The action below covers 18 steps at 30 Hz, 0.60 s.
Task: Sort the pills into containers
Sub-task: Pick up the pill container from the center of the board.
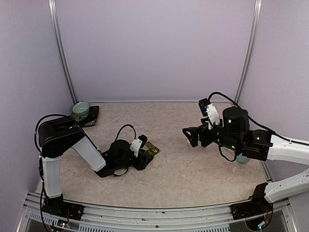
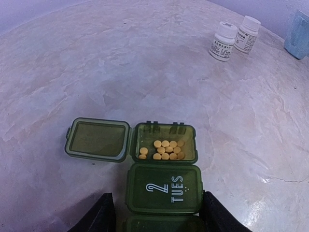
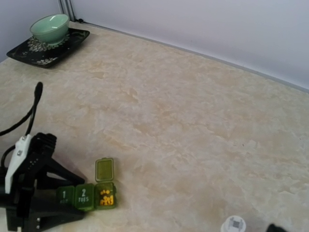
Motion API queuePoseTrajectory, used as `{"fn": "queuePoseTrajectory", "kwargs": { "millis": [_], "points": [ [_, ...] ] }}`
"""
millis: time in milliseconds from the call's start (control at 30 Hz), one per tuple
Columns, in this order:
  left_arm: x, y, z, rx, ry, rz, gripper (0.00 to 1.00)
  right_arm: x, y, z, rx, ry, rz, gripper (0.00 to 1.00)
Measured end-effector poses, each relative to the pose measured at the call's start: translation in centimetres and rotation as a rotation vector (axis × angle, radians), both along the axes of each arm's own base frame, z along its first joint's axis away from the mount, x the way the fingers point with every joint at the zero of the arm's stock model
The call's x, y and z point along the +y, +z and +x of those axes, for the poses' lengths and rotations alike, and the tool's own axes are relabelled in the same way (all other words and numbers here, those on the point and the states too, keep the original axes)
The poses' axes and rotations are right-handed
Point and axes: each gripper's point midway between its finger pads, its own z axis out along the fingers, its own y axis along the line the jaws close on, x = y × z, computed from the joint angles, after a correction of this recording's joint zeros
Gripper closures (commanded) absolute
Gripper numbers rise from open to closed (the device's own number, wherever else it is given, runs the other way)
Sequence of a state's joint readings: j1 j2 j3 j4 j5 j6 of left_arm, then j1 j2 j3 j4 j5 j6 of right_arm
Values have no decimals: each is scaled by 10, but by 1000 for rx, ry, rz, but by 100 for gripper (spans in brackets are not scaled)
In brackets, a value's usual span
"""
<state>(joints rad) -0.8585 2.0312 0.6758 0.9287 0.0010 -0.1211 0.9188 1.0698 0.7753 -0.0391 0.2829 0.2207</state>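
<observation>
The containers are a dark green strip of joined compartments lying on the table, also seen from above and in the right wrist view. The far compartment stands open, its lid folded out to the side, and several yellow pills lie in it. The middle lid reads "2 TUES" and is closed. My left gripper is open and straddles the strip's near part; the right finger is almost at its edge, the left finger a little apart. My right gripper hovers open with nothing in it, off to the right of the strip.
Two white pill bottles stand at the far right beside a pale blue mug. A pale green bowl sits on a black tray at the back left. A white bottle top shows below the right wrist.
</observation>
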Motion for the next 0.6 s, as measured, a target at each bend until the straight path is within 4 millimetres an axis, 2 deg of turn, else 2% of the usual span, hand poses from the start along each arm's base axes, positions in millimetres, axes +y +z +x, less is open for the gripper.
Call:
{"fn": "queuePoseTrajectory", "kwargs": {
  "millis": [267,600],
  "points": [
    [-2,-1,0,-6,-19,-12,62,0,-1,0,2,0,-1,0],
    [-5,0,-3,-7,-45,-14,68,0,-3,1,6,1,-4,0]
  ]
}}
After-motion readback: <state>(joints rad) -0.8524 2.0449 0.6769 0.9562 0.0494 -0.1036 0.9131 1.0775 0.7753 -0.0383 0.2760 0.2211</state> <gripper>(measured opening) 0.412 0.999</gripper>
